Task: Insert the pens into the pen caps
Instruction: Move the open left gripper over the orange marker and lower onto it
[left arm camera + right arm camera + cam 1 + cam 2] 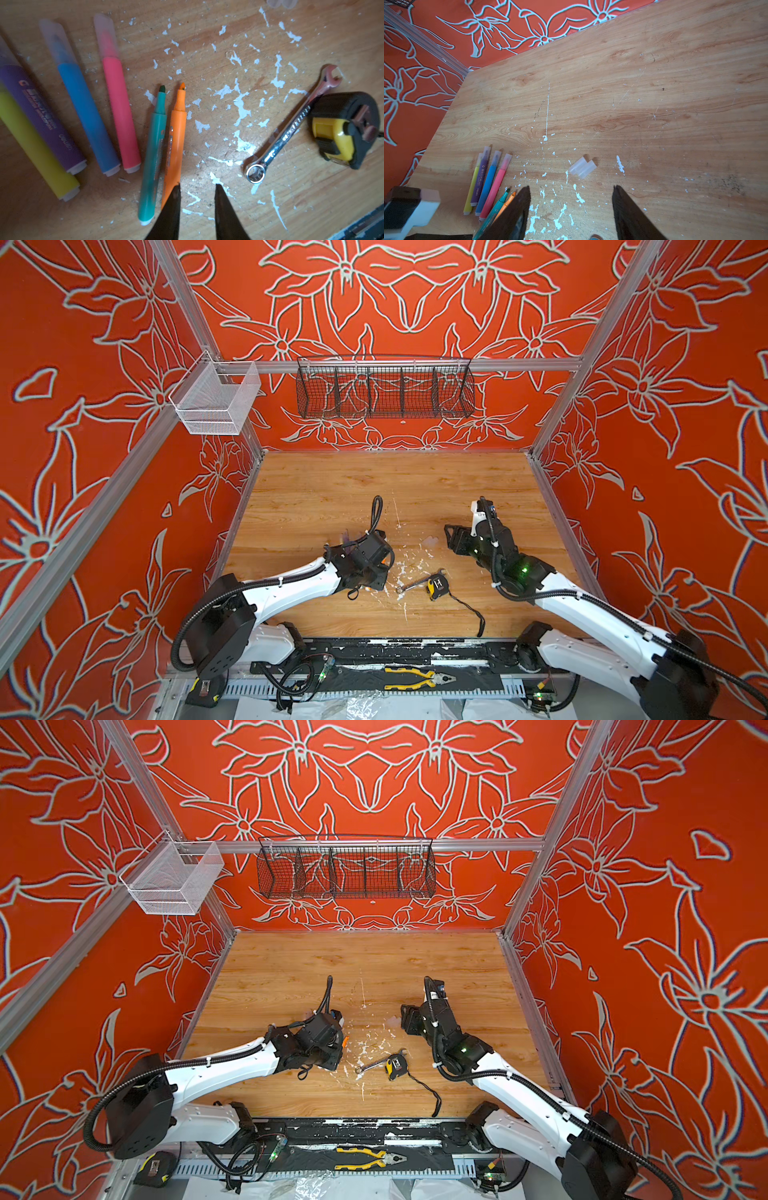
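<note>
- Capped pens: the yellow pen (39, 149), purple pen (41, 117), blue pen (87, 114) and pink pen (121, 112) lie fanned side by side on the wooden table (654, 83).
- Uncapped pens: the green pen (153, 158) and orange pen (175, 145) lie touching, with bare tips.
- Loose pen caps (582, 167): two, side by side, apart from the pens.
- Left gripper (196, 187): jaws narrowly apart with nothing between them. One finger overlaps the orange pen's rear end.
- Right gripper (571, 191): jaws wide, empty.
- The wrench (291, 124) touches the tape measure (345, 128).
</note>
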`<control>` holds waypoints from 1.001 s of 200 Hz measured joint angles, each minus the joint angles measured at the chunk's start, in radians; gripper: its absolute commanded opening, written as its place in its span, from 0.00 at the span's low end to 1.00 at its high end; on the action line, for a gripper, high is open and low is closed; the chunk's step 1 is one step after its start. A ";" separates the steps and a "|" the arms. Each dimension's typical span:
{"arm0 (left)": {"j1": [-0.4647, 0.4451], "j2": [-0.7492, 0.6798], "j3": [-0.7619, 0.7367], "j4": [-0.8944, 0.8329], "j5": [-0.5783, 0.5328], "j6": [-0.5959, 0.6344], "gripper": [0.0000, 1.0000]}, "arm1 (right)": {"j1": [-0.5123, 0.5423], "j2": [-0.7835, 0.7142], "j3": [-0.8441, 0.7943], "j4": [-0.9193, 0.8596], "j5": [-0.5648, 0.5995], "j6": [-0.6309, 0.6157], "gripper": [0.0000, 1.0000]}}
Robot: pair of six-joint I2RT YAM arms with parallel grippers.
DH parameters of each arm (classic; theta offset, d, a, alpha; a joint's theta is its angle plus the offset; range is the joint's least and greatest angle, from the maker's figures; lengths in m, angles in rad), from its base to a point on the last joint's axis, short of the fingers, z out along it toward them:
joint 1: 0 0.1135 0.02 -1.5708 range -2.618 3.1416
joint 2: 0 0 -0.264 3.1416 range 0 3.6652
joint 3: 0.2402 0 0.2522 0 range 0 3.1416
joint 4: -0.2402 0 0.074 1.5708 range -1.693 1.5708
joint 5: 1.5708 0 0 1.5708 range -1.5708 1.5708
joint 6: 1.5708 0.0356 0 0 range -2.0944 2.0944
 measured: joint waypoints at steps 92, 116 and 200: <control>0.000 0.148 0.040 -0.042 -0.028 0.004 0.24 | -0.006 0.006 0.000 -0.003 -0.001 0.000 0.64; -0.001 0.196 0.075 -0.067 -0.028 0.003 0.19 | -0.006 0.006 0.000 -0.003 -0.001 0.000 0.65; -0.013 0.284 0.162 -0.143 -0.063 -0.005 0.15 | -0.013 0.008 0.000 -0.003 -0.002 0.001 0.64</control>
